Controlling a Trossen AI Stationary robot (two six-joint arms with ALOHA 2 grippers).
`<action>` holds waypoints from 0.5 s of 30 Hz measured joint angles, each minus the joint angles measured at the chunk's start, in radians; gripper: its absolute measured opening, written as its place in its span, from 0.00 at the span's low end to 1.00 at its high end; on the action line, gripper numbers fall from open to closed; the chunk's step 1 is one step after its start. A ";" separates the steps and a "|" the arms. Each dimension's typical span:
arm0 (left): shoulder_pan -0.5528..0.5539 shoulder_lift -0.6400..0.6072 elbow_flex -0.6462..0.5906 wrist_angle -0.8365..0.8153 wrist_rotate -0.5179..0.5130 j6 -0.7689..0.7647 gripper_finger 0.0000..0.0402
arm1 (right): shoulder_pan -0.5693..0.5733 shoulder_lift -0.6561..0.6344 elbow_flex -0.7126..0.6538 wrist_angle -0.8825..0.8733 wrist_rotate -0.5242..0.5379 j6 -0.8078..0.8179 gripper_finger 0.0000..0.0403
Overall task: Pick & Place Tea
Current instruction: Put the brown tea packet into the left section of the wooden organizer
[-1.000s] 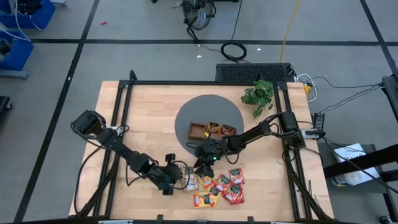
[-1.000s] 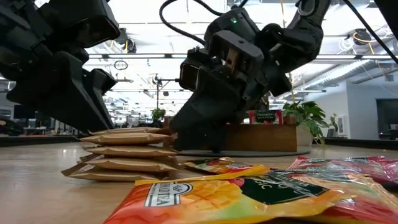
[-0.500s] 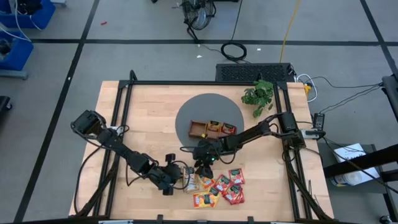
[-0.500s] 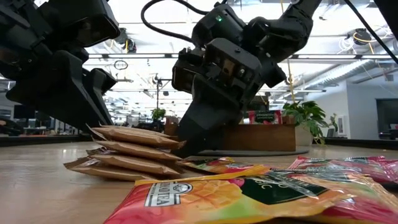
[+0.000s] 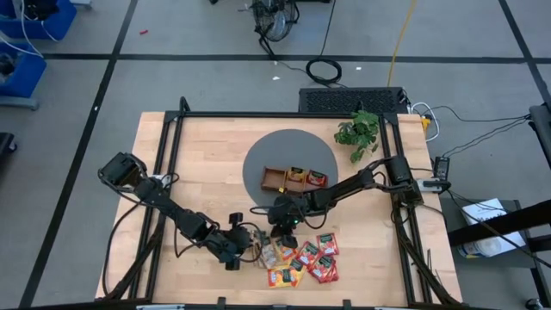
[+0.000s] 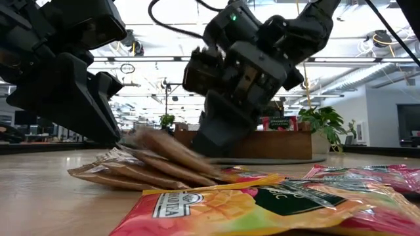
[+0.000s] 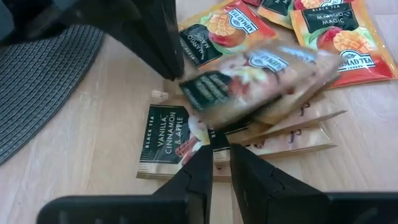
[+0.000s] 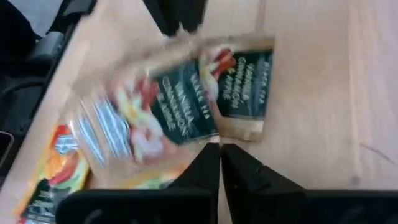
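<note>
Plainly the risk sits at the small pile of flat beige tea sachets with dark print, which lies fanned and askew on the pale wooden bench, near its front edge and between the two arms. The right gripper is down at that pile with its jaws closed tight. The top beige sachet is tipped up off the rest and blurred. Whether the jaws have really caught its edge or only nudged it, I cannot tell. The left gripper is low at the other side of the same pile. Whether its jaws hold anything I cannot tell.

Several things could go wrong from here. A pinch on only a thin edge may let the sachet slip out on the way up. The jaws may have caught two sachets, so that a second one rides along and drops short. The loose ones underneath may slide further and end up harder to pick. The two grippers are also very near each other, so a lift that swings sideways could knock them together.

The brown wooden three-compartment tray stands well apart on the round grey mat. A limp sachet carried that far could catch on the tray's rim. The orange mango sachets and red sachets lie just beside the pile and could be dragged along.
</note>
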 joint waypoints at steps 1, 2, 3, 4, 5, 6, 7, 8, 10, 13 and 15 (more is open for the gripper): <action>0.000 0.000 0.000 -0.001 0.000 0.000 0.16 | 0.001 -0.012 0.000 -0.004 0.015 -0.008 0.02; 0.000 0.000 0.000 -0.001 0.000 0.000 0.16 | 0.001 -0.029 0.000 -0.008 0.027 -0.022 0.01; 0.000 0.000 0.000 -0.002 0.000 0.000 0.16 | 0.001 -0.045 0.000 -0.020 0.044 -0.035 0.00; 0.000 0.000 0.000 -0.004 0.000 0.000 0.16 | 0.001 -0.064 0.000 -0.030 0.061 -0.042 0.00; 0.000 0.000 0.000 -0.004 0.000 0.000 0.16 | 0.001 -0.087 0.000 -0.049 0.080 -0.053 0.00; 0.000 0.000 0.000 -0.005 0.000 0.000 0.16 | 0.001 -0.110 0.000 -0.073 0.096 -0.064 0.00; 0.000 0.000 0.000 -0.005 0.000 0.000 0.16 | 0.002 -0.134 0.000 -0.089 0.115 -0.078 0.00; 0.000 0.000 0.000 -0.004 0.000 0.000 0.16 | 0.005 -0.160 0.001 -0.108 0.145 -0.088 0.00; 0.000 0.000 0.000 -0.005 0.000 0.000 0.16 | 0.010 -0.208 0.001 -0.151 0.192 -0.109 0.00; 0.000 0.000 0.000 -0.005 0.000 0.000 0.16 | 0.015 -0.272 0.002 -0.211 0.257 -0.134 0.00; 0.000 0.000 0.000 -0.005 0.000 0.000 0.16 | 0.015 -0.312 0.002 -0.242 0.318 -0.149 0.00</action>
